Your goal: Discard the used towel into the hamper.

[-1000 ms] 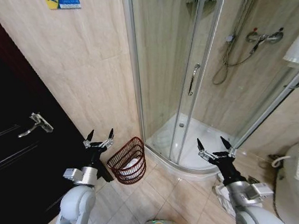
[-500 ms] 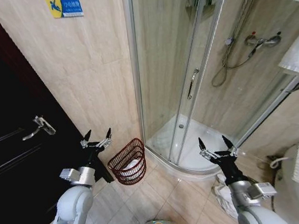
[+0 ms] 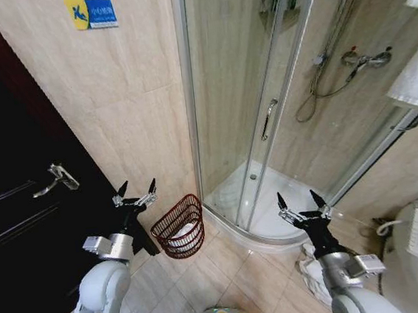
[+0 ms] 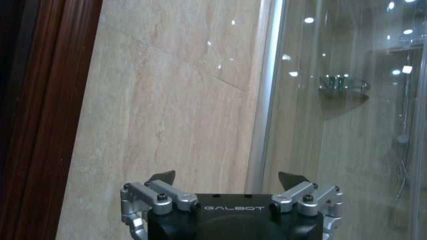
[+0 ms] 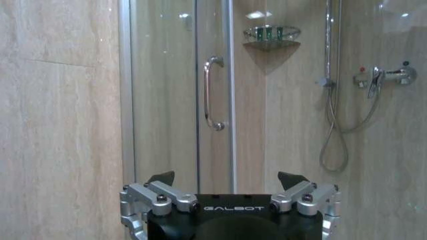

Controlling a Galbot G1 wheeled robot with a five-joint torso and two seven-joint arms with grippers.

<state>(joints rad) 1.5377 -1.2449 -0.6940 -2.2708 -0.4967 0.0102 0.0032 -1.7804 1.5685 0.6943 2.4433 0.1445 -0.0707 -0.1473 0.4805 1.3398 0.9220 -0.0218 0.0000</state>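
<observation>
Both arms raised, left end effector (image 3: 135, 194) and right end effector (image 3: 302, 206) spread

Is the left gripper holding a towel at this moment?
No, the left gripper is open and empty, raised beside the hamper in the head view, with nothing between its fingers.

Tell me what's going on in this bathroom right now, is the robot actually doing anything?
Nothing is being handled at this moment. The left gripper is open and empty, held up just beside the hamper, which sits on the floor tiles against the wall next to the shower enclosure. Something white already lies inside the hamper. The right gripper is also open and empty, raised in front of the shower base.
</observation>
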